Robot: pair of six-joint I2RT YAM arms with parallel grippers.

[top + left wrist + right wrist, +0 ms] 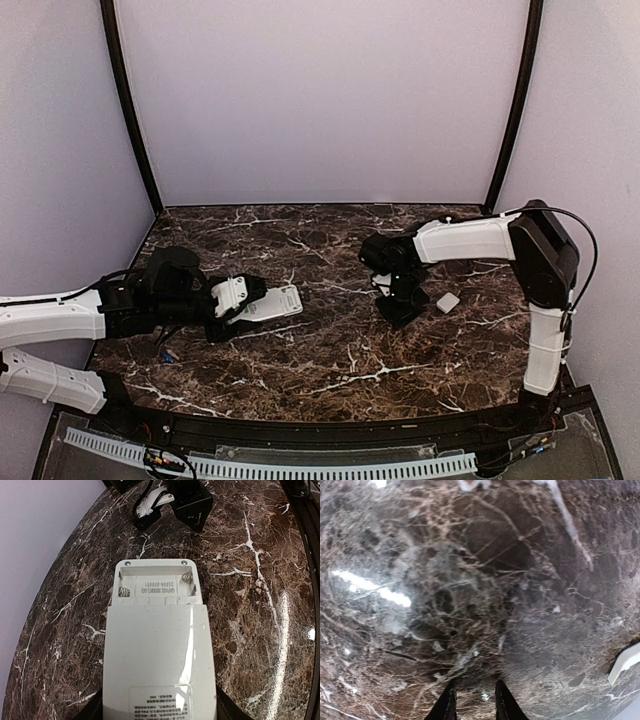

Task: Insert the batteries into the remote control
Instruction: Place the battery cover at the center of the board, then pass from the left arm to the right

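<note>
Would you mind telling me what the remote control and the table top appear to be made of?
The remote control looks like white moulded plastic, smooth and slightly glossy: a light streak runs down its back. The table top looks like polished dark brown marble with white veins, or a laminate imitating it; it mirrors the lights.
</note>
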